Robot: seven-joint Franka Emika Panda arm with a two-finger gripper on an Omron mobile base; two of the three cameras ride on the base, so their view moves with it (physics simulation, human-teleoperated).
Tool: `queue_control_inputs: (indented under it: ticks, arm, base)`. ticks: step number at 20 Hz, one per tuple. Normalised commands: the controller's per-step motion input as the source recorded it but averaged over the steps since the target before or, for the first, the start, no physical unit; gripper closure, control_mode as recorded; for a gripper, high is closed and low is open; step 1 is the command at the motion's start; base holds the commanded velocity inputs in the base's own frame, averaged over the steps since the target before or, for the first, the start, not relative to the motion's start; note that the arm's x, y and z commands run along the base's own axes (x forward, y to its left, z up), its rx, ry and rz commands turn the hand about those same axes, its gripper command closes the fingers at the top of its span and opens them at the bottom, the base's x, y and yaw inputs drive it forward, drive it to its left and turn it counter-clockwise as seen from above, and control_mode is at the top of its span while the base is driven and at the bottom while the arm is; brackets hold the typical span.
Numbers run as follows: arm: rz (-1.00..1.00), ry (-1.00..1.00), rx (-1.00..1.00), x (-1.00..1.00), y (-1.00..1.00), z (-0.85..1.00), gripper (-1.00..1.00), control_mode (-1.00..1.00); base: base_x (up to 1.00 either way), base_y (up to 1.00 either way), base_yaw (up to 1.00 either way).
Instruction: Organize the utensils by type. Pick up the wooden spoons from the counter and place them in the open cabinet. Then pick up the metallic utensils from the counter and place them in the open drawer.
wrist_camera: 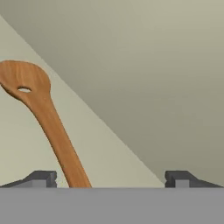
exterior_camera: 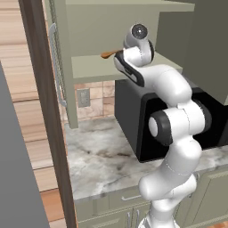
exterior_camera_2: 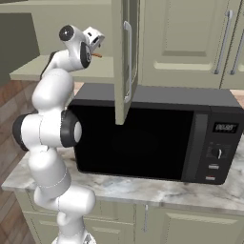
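White and dark-jointed, the arm reaches up into the pale sage-green wall cabinet (exterior_camera: 111,26), its gripper (wrist_camera: 109,179) spread wide and holding nothing. Between the parted fingertips (wrist_camera: 41,178), nearer one, lies the orange-tan slotted wooden spoon (wrist_camera: 41,113), seemingly just set on the plain shelf (exterior_camera: 95,67), bowl pointing inward. Below, a black microwave (exterior_camera_2: 157,138) sits on the grey-white marbled stone counter (exterior_camera: 102,160).
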Motion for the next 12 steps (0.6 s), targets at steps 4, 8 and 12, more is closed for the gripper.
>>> queue_control_inputs:
  ticks: [4, 8, 12]
  arm:
    - [0.0, 0.0, 0.1, 0.0, -0.08, 0.0, -1.0, -1.0]
    - [0.0, 0.0, 0.09, 0.0, 0.0, 0.0, -1.0, -1.0]
    - [0.03, 0.0, 0.02, -0.34, 0.07, 0.0, -1.0, -1.0]
  base:
    - [0.0, 0.0, 0.0]
    - [0.0, 0.0, 0.0]
    - [0.0, 0.0, 0.0]
